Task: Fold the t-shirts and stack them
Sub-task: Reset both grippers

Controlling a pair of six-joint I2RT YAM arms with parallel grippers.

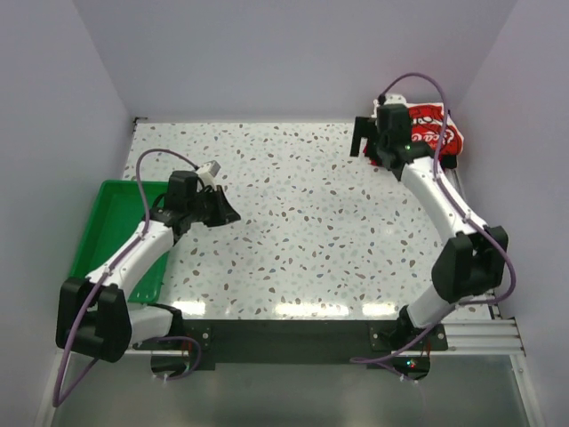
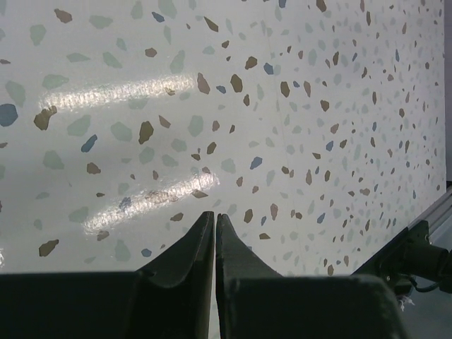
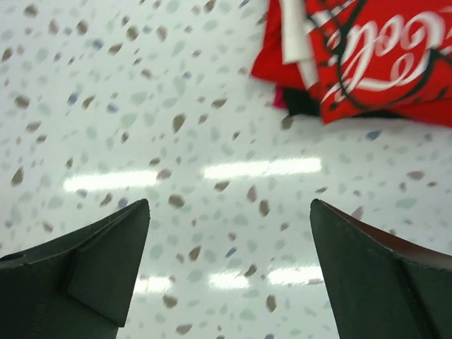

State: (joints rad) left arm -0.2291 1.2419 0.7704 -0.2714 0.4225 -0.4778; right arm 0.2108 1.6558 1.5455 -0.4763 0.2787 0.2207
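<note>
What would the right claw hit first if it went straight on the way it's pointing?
Probably the speckled tabletop, just short of the folded red t-shirt with white script; depth is unclear.

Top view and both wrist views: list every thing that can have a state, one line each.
t-shirt stack: folded, piled in the far right corner, red printed shirt on top, black cloth showing beneath.
right claw: open, empty, just short of the stack.
left claw: shut, empty, over bare table.
green tray: flat at the table's left edge, partly hidden by the left arm.
</note>
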